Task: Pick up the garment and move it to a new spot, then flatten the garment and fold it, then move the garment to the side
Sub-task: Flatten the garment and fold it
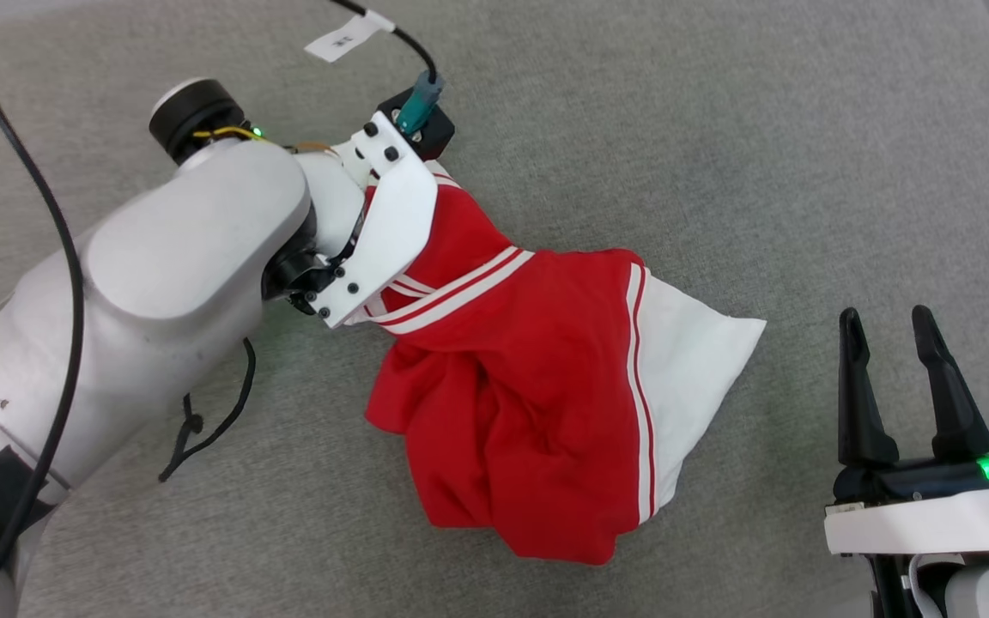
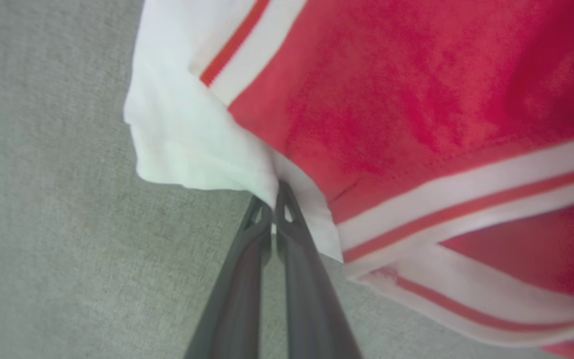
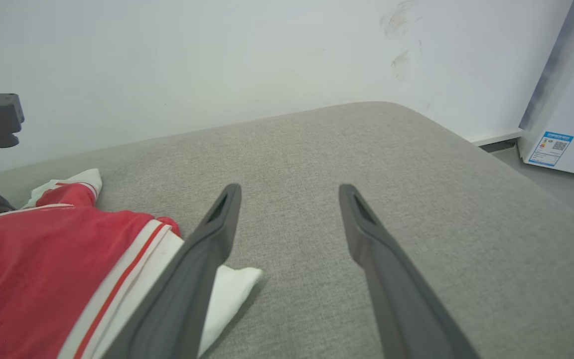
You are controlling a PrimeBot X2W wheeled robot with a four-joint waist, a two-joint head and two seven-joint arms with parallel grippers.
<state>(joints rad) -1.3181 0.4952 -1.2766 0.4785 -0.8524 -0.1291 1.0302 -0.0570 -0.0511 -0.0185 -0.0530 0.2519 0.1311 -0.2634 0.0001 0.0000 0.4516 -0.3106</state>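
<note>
The garment (image 1: 529, 386) lies crumpled near the middle of the grey upholstered surface (image 1: 761, 129), one white sleeve pointing toward our right gripper (image 1: 885, 316), whose fingers stand spread and hold nothing. Our left gripper (image 2: 273, 212) has its fingers pressed together on white sleeve fabric at the heap's far left end (from the head our own forearm (image 1: 177, 266) hides the pinch). A black cable (image 1: 76, 283) crosses that forearm. Behind the surface we see a pale wall (image 3: 192, 60) and a white cabinet (image 3: 571, 99).

White arm (image 1: 185, 232), black cable (image 1: 78, 300); right claw (image 1: 887, 315) dark, perhaps rubber, 2-fingered.
</note>
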